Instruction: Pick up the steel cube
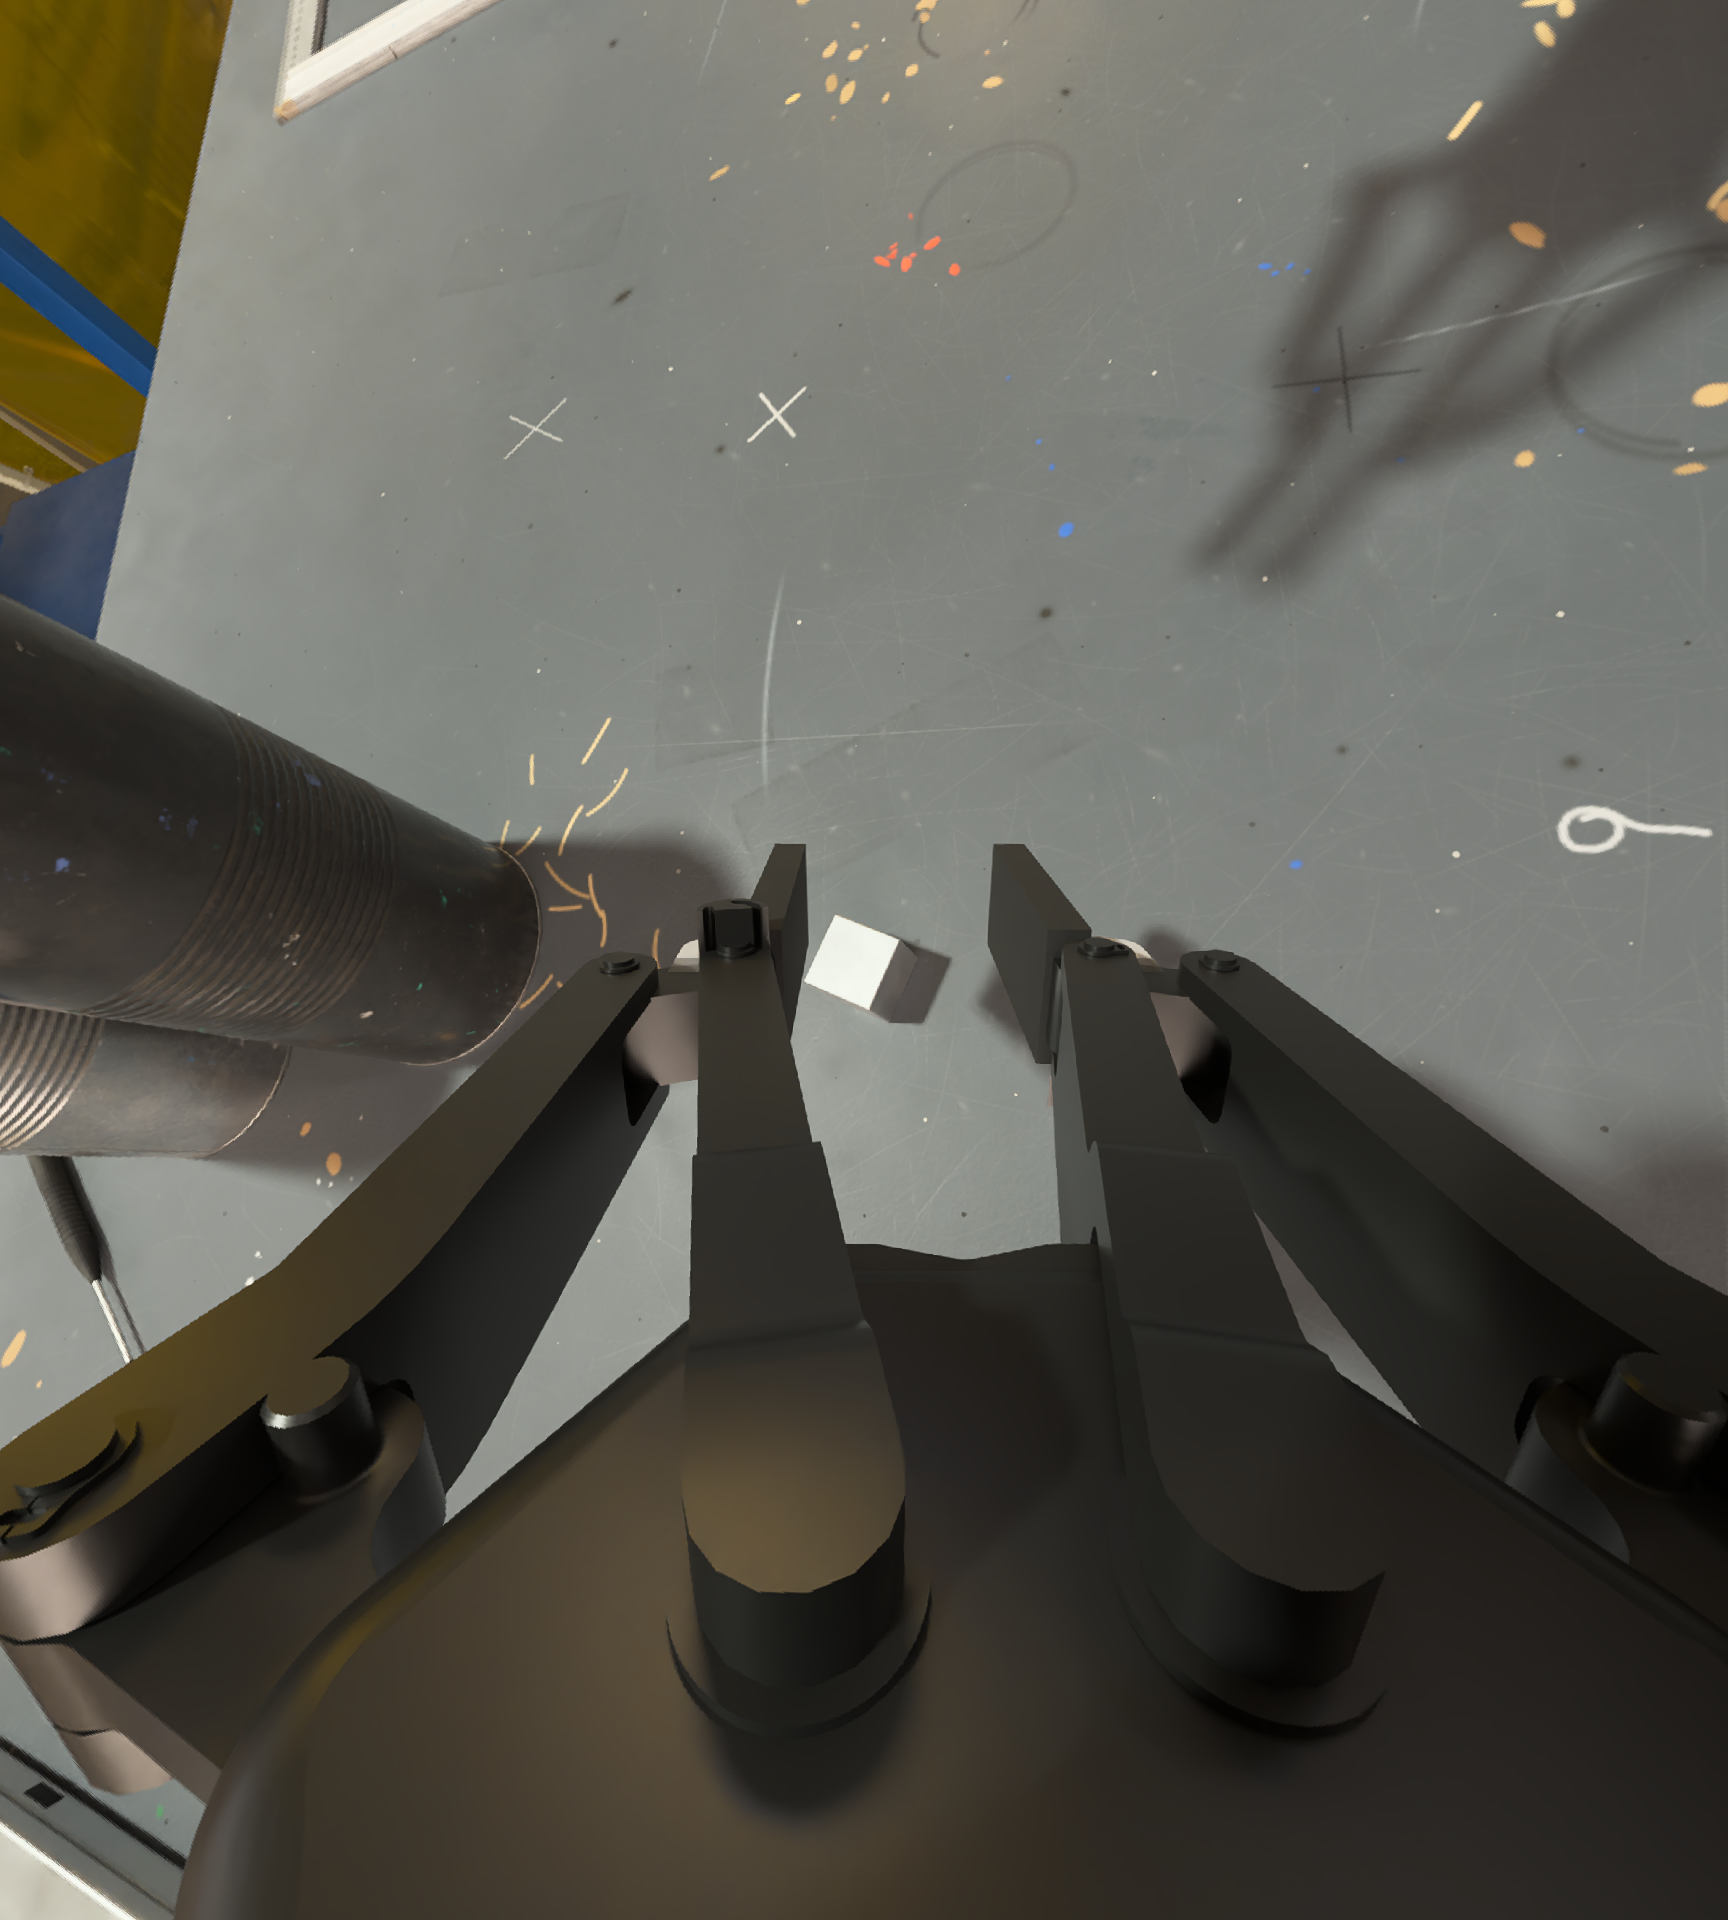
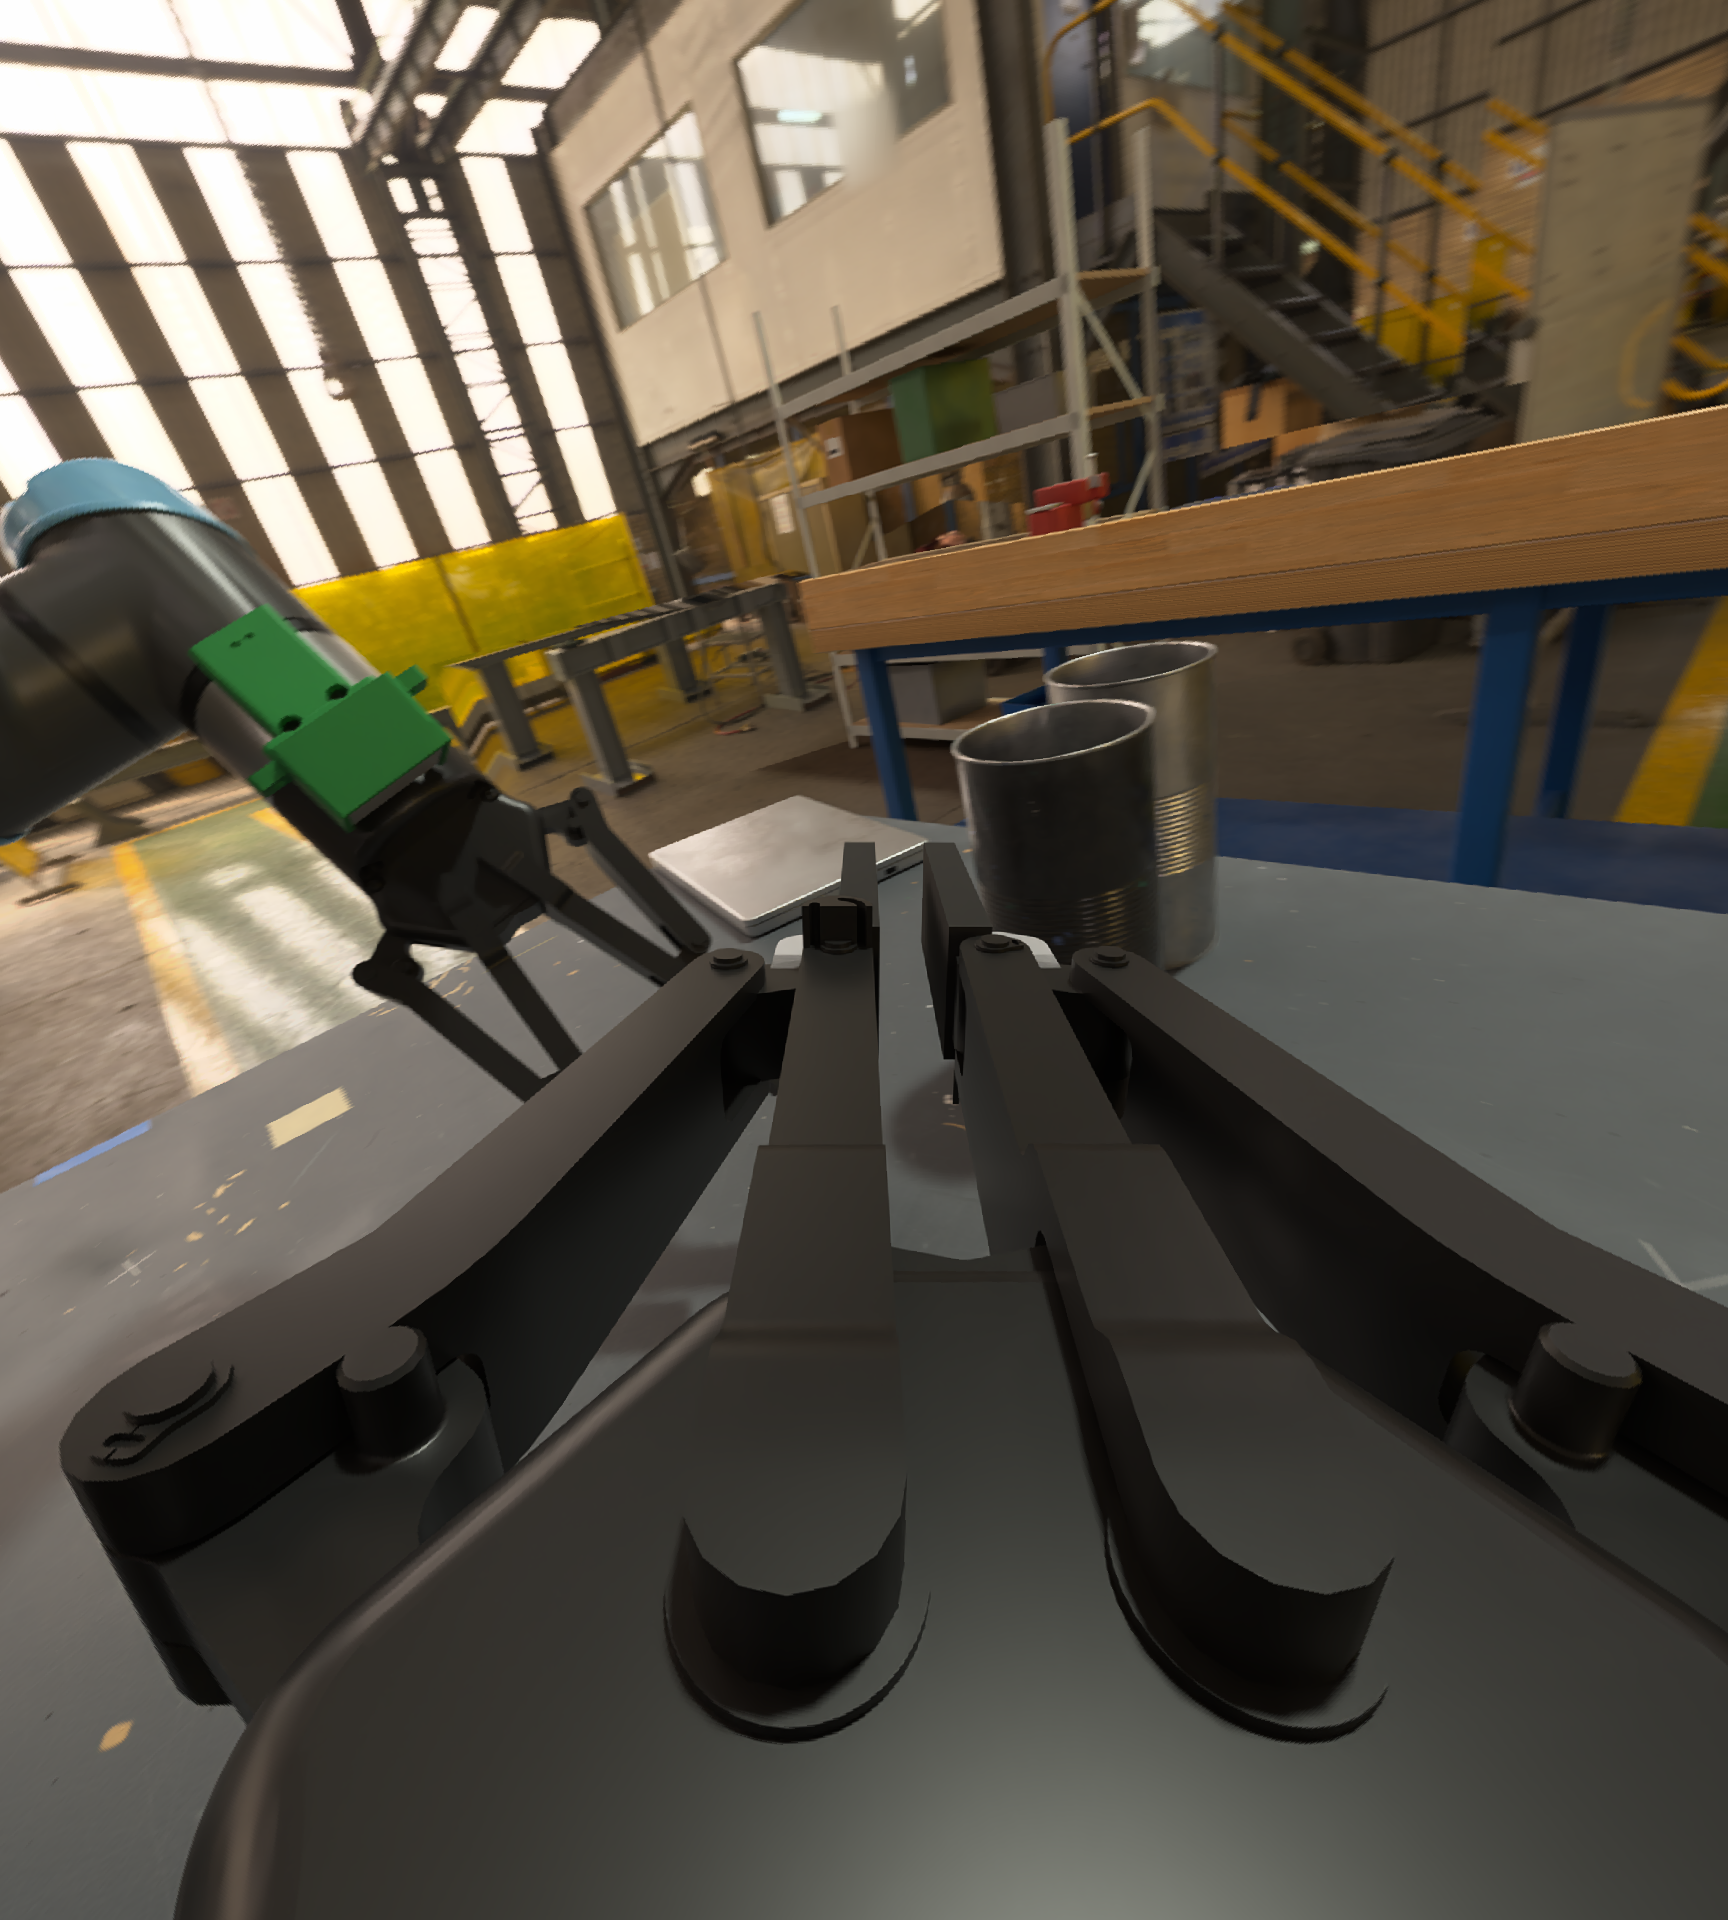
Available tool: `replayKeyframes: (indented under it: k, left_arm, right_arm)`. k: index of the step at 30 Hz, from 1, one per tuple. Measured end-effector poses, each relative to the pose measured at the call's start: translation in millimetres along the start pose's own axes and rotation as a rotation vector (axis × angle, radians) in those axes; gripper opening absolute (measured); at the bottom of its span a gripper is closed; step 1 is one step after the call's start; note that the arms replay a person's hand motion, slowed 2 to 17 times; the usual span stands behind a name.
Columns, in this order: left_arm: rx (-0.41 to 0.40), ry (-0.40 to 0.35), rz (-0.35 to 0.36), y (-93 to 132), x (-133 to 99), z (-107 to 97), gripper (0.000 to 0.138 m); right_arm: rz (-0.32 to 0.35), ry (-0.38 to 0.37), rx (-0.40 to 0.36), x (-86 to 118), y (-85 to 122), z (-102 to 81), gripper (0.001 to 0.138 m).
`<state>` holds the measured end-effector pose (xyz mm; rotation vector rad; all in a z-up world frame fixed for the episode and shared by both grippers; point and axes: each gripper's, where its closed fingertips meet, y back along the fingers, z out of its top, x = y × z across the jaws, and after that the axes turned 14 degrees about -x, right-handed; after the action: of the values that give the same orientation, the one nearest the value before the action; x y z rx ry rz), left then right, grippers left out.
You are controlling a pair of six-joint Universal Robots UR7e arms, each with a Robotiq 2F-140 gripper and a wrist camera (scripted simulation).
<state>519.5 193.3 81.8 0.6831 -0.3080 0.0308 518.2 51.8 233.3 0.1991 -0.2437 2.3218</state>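
The steel cube [image 1: 858, 964] is small and pale and rests on the grey table [image 1: 1047, 623]. In the left wrist view my left gripper [image 1: 899, 899] is open and low over the table, with the cube between its fingers, nearer the left finger [image 1: 785, 914] and apart from the right one. In the right wrist view my right gripper [image 2: 901, 894] is held above the table with its fingers nearly together and nothing between them. The left arm and gripper [image 2: 444, 831] show at the left there. The cube is hidden in that view.
Two upright steel pipes [image 1: 216, 914] [image 1: 60, 1070] stand close to the left of my left gripper; they also show in the right wrist view [image 2: 1057, 821] [image 2: 1151, 727]. A flat silver slab [image 2: 787, 857] lies beside them. A thin tool [image 1: 91, 1247] lies near the table's left edge.
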Motion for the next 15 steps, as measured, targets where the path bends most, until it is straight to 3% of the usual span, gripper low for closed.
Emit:
replayKeyframes:
  k: [7,15]
  left_arm:
    - [0.011,0.008,0.011,0.1,3.3,-8.3,0.048]
    - [0.03,-0.002,0.041,0.1,8.6,-15.0,0.047]
  right_arm:
    - [-0.177,0.011,-0.026,-38.4,36.9,13.5,0.012]
    - [-0.367,-0.011,-0.022,-81.3,80.3,8.3,0.013]
